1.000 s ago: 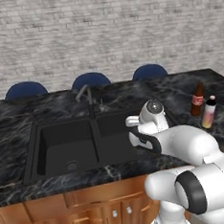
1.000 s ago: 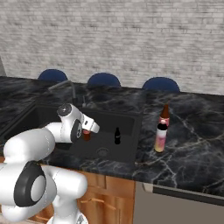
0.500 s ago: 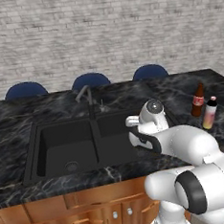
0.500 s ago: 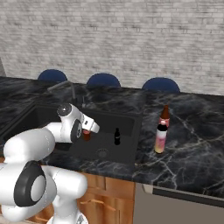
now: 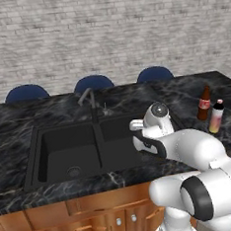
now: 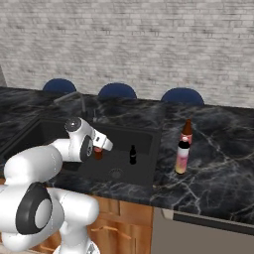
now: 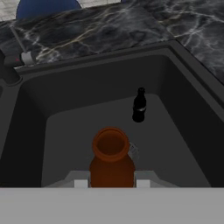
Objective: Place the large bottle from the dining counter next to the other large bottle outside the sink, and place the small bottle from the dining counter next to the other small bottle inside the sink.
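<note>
My gripper (image 7: 111,183) is shut on the small bottle (image 7: 111,159), a brownish-orange one held upright over the floor of the sink's right basin (image 7: 87,87). From the right base view the small bottle (image 6: 98,154) hangs under my hand inside the sink (image 6: 155,149). The other small bottle (image 7: 139,105), black with a thin neck, stands upright on the basin floor a little ahead and to the right (image 6: 132,154). Outside the sink, on the counter to its right, the large bottle (image 6: 182,157) stands beside the other large bottle (image 6: 187,132).
A curved grey faucet (image 5: 89,99) rises behind the divider of the black double sink (image 5: 35,144). The two tall bottles (image 5: 215,117) (image 5: 203,103) stand near the counter's right end. Blue chair backs (image 5: 92,83) line the far side below a brick wall.
</note>
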